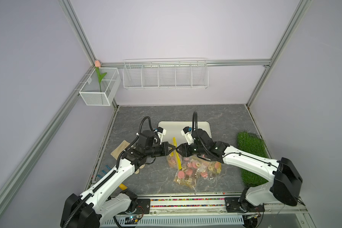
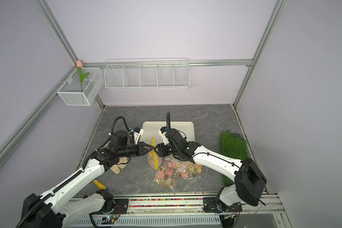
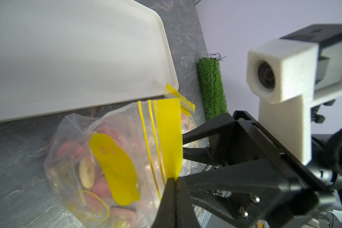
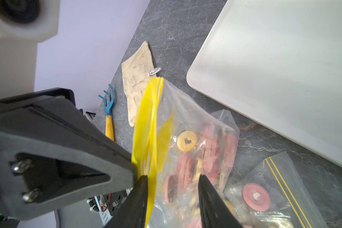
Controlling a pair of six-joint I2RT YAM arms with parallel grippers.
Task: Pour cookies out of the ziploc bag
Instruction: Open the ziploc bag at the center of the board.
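The pour has not begun. All the cookies [image 1: 193,164] in sight sit inside clear plastic, and the white tray [image 1: 186,124] just behind them is bare.

The work is at the opening step. The ziploc bag [image 3: 111,138] is held up off the tabletop [image 1: 146,116] by its yellow lip [image 3: 167,128], just in front of the tray's near edge and between the two arms. The left end effector [image 3: 174,179] is clamped tight on one edge of that lip. The right end effector [image 4: 172,176] meets it tip to tip with its jaws apart. The lip lies between them against one finger, not pinched. Whether the zip seam is already parted is hard to tell from these angles.

Left to do, as I judge it: take the lip's other side, pull the mouth open, carry it over the tray and tip. The other bags [image 1: 186,177] lie flat nearer the robot.

The tabletop is dark grey and marble-veined. A patch of fake grass [image 1: 249,150] lies at the right, and a beige glove [image 4: 136,79] and a small rake [image 4: 109,110] at the left. Pale lilac walls in an aluminium frame carry a wire rack [image 1: 165,75] and a mesh box [image 1: 99,92] holding a tulip [image 1: 97,63].
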